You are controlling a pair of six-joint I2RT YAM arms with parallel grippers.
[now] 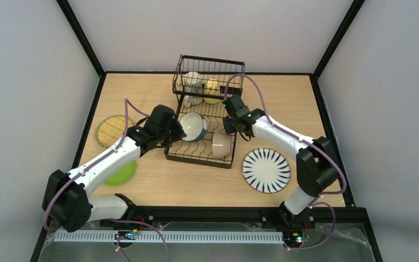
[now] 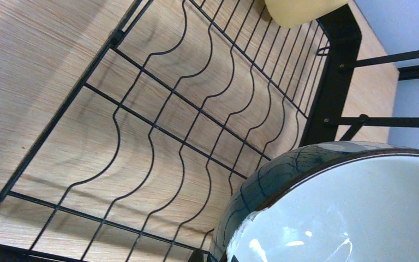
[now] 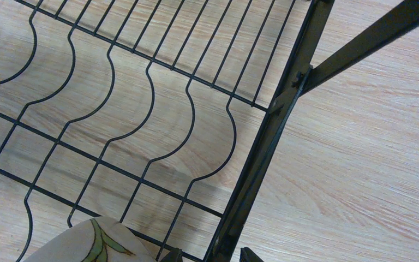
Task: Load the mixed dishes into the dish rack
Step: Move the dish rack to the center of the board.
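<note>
The black wire dish rack (image 1: pixel 202 154) stands mid-table. My left gripper (image 1: pixel 178 131) is shut on the rim of the blue-white bowl (image 1: pixel 195 126), held on edge over the plate dividers (image 2: pixel 158 131). That bowl (image 2: pixel 349 213) fills the left wrist view's lower right. A white bowl with a green leaf mark (image 1: pixel 222 146) (image 3: pixel 93 243) lies in the rack's near right corner. My right gripper (image 1: pixel 230 129) (image 3: pixel 210 255) hangs open just above it, straddling the rack's side bar. A beige mug (image 1: pixel 192 82) and a yellow mug (image 1: pixel 211 90) sit under the raised basket.
On the table lie the striped white plate (image 1: pixel 266 170) right of the rack, the yellow woven plate (image 1: pixel 111 130) at far left and the lime-green plate (image 1: pixel 121 174) partly under my left arm. Black frame posts line the table's edges.
</note>
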